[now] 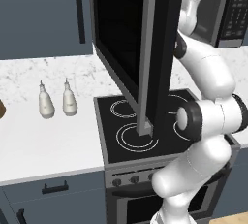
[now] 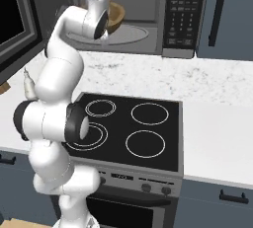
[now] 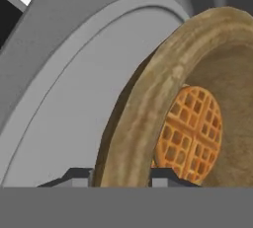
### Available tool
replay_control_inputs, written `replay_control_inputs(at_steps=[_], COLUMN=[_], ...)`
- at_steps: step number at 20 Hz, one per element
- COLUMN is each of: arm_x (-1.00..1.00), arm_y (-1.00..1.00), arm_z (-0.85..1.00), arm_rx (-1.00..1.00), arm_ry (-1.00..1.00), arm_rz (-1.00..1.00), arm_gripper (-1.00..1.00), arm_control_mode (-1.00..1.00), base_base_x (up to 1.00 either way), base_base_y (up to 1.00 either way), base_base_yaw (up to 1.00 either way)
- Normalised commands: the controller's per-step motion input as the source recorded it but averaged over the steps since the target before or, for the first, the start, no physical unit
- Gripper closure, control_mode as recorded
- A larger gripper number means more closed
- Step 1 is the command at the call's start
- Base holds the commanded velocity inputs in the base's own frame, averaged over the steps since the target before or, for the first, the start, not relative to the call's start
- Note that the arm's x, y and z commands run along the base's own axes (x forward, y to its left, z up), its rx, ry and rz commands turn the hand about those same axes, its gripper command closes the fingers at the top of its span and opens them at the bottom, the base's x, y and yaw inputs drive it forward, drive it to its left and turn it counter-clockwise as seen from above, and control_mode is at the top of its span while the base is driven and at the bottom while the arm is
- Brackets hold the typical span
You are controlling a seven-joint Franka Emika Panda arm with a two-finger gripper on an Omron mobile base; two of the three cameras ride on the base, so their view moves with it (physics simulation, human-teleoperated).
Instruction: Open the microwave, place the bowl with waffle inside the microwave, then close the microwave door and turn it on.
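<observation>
Dark fingertips (image 3: pixel 79 175) straddle the rim of the round tan-brown wooden bowl (image 3: pixel 143 103), one pad each side, so your gripper (image 3: pixel 121 176) is clamped on the bowl's wall. That rim pinch keeps the golden gridded waffle (image 3: pixel 190 133) untouched. You hold the bowl inside the wide black microwave (image 2: pixel 188 15), over its grey glass turntable (image 3: pixel 74 89), though contact is unclear. The black glass microwave door (image 1: pixel 131 48) stands swung wide, giving the white arm (image 2: pixel 59 74) room.
</observation>
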Motion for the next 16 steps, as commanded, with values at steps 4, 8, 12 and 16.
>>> replay_control_inputs(at_steps=[4,8,12,16], arm_x=[-0.46,-0.96,-1.00,-1.00], arm_y=[-0.02,0.00,0.04,-0.04], arm_z=[-0.46,-0.16,0.00,0.20], arm_rx=[0.02,0.01,0.00,0.00], arm_ry=[-0.05,-0.22,-0.38,-0.37], arm_rz=[-0.08,-0.12,-0.06,-0.02], arm_gripper=[-1.00,-1.00,-1.00,-1.00], arm_control_mode=[-1.00,-1.00,-1.00,-1.00], base_base_x=[0.00,0.00,0.00,0.00], base_base_y=[0.00,0.00,0.00,0.00], base_base_yaw=[0.00,0.00,0.00,0.00])
